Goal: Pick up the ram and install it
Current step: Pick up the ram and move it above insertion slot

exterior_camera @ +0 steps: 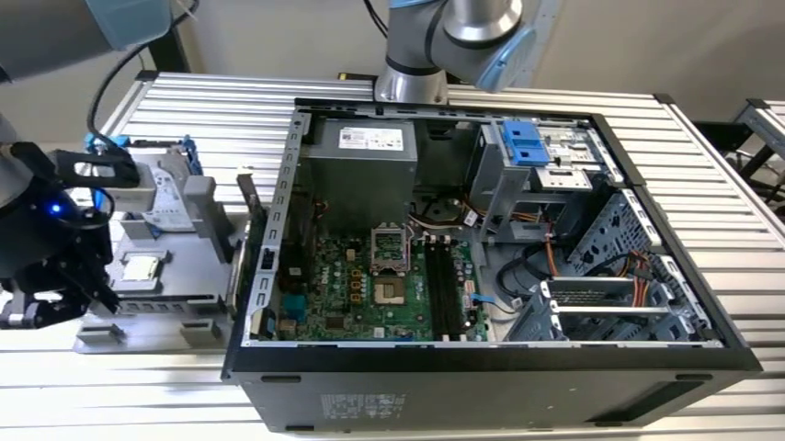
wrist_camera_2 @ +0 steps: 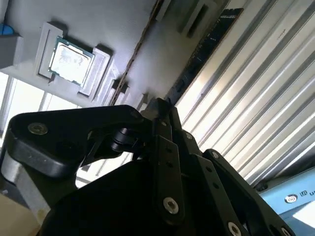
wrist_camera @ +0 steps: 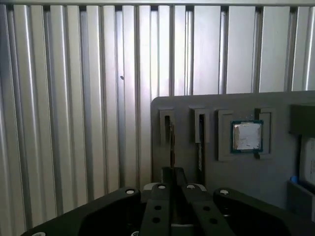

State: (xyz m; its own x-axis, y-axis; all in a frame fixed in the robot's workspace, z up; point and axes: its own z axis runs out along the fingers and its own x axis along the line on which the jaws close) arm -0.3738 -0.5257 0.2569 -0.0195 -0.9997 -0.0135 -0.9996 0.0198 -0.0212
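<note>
Black-fingered, your gripper [wrist_camera: 173, 173] sits at the exterior view's near left, by the near end of the grey tray [exterior_camera: 202, 211]. Its jaws look pinched together on the left end of the ram [wrist_camera: 171, 145], as the exterior view shows it. From the fingertips the ram runs level, across the gripper's own axis, long edge down above the empty slot [wrist_camera: 163, 128] closest to the tray's edge, thin edge between the jaws. Beyond it along the tray come a second stick [wrist_camera: 200, 142], then the square chip [wrist_camera: 247, 136].
</note>
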